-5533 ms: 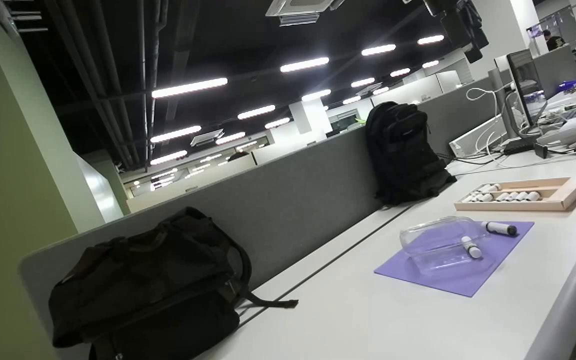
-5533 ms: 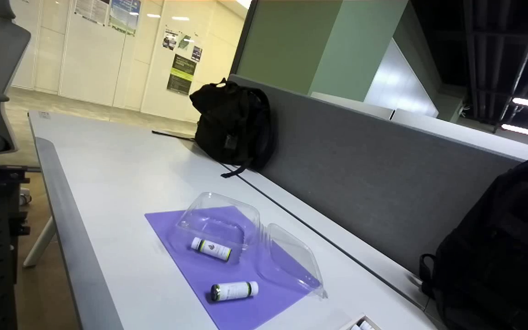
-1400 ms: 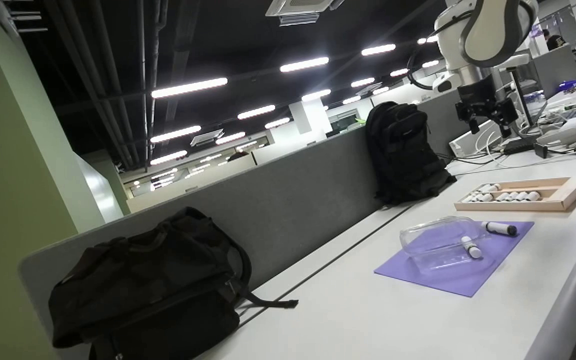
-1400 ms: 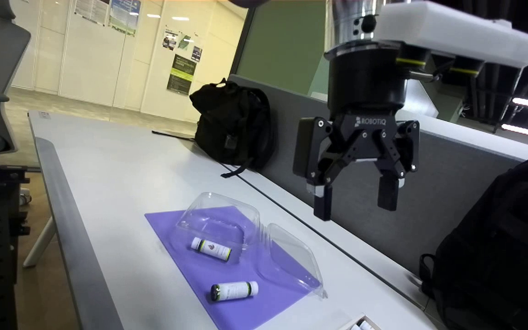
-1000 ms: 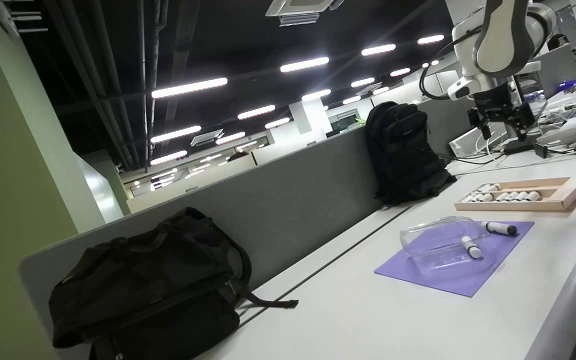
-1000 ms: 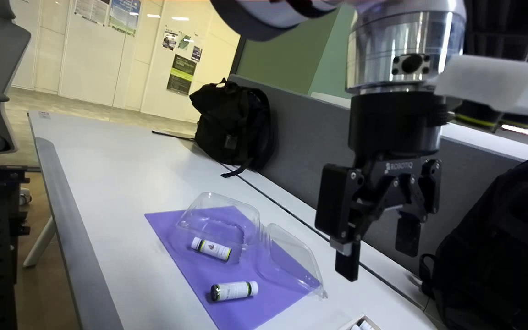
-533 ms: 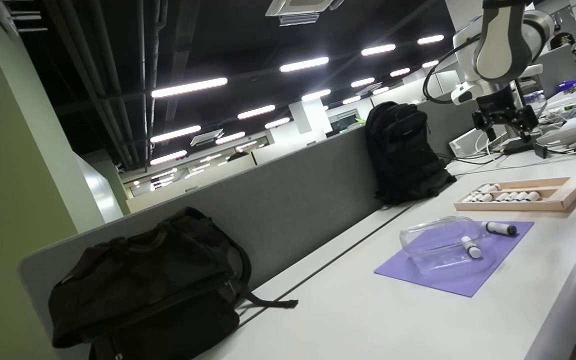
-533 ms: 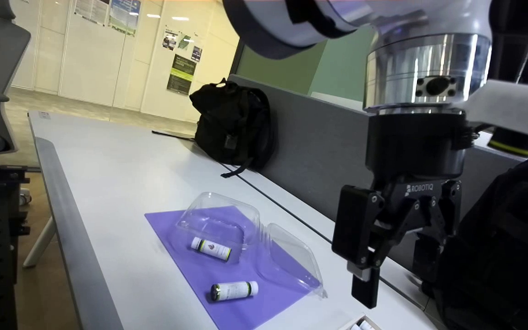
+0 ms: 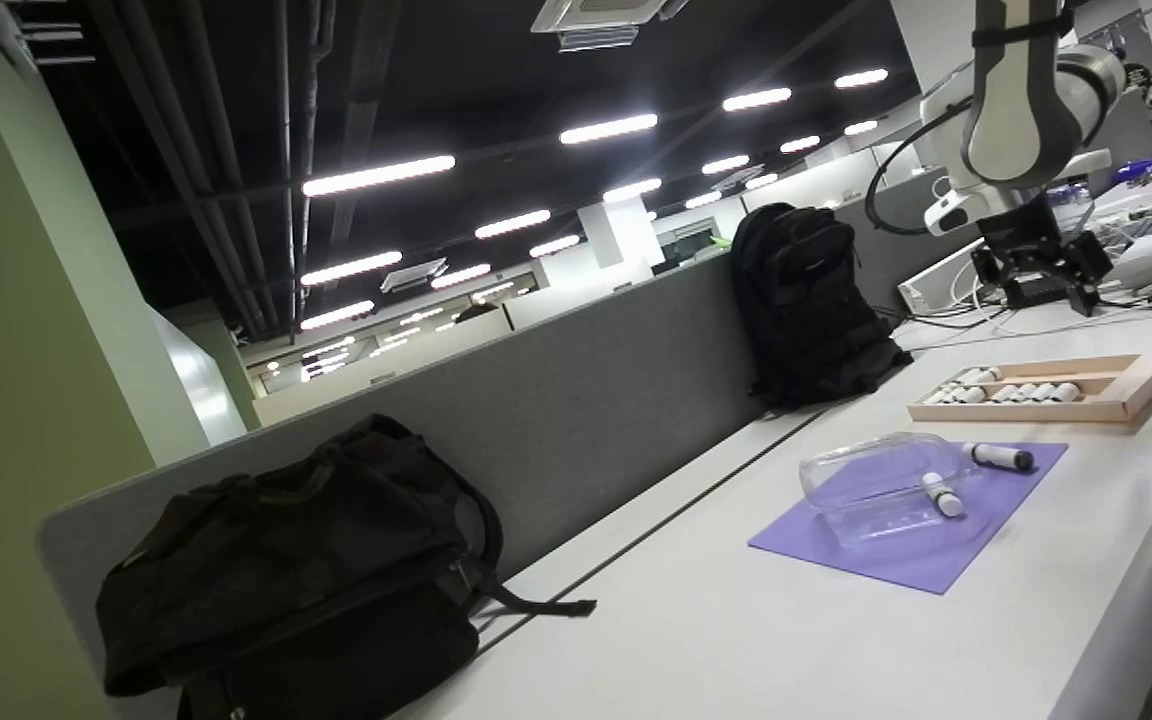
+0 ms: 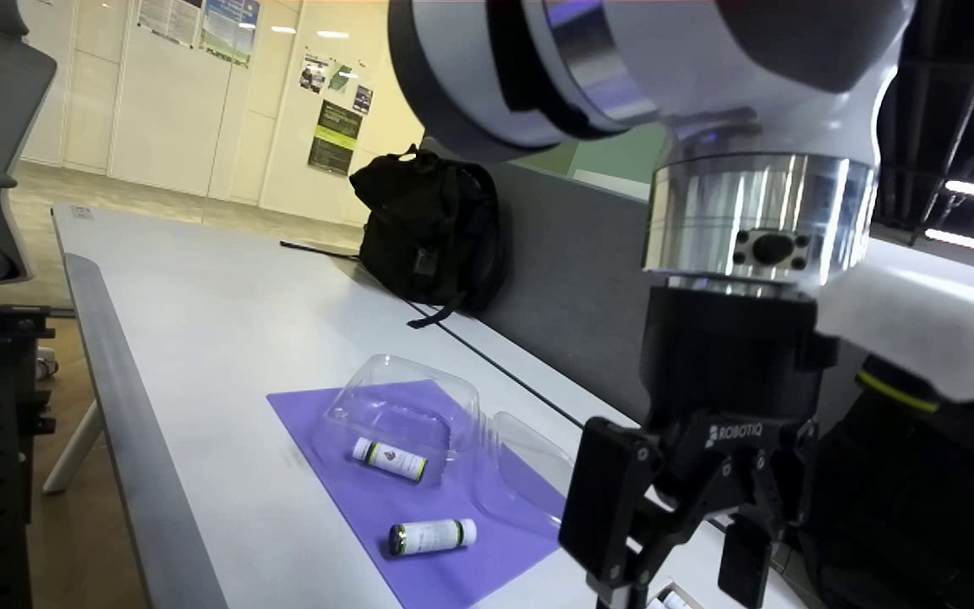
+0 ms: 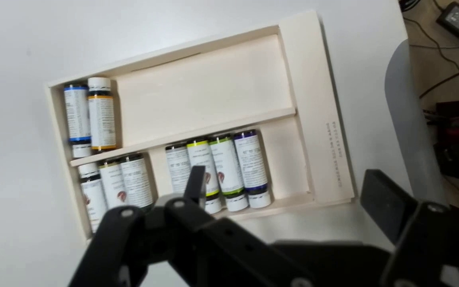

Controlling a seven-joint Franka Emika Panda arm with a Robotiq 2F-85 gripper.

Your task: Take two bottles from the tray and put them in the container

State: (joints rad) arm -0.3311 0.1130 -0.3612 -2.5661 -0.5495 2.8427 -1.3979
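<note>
1. Wrist view: tray (image 11: 317, 119) lies aslant on the desk (image 11: 14, 139), pale surface showing past its far and left sides. Curved grey desk edge (image 11: 403, 95) runs beyond the right end, a strip of desktop between.
2. Room inside tray: upper compartment has two bottles (image 11: 102, 121) at far left, bare floor from there to the right wall. Lower compartment has three bottles (image 11: 136, 181), a gap, four bottles (image 11: 249, 163), then another strip of floor.
3. Gripper (image 11: 291, 193) fingers spread wide. One overlaps the row of four, partly hiding it; the other sits off the near right corner.
4. Purple mat (image 10: 470, 575) on desk carries the container (image 10: 419, 414), hinged open. One bottle (image 10: 429, 537) lies on the mat near it; another bottle (image 10: 402, 462) shows within its outline, inside or behind the wall, cannot tell. Gripper covers a corner of the lid in that exterior view.
5. Obstacles: black backpack (image 9: 816, 300) behind tray, against grey divider (image 9: 616, 390); second backpack (image 9: 296, 580) farther along. Arm (image 10: 766, 85) screens part of the divider.
6. Materials: tray pale wood, low rim, lengthwise slat, broad end board, lettering too small to read. Bottles cylindrical, pale labels, coloured bands on most. Container thin clear plastic, domed.
</note>
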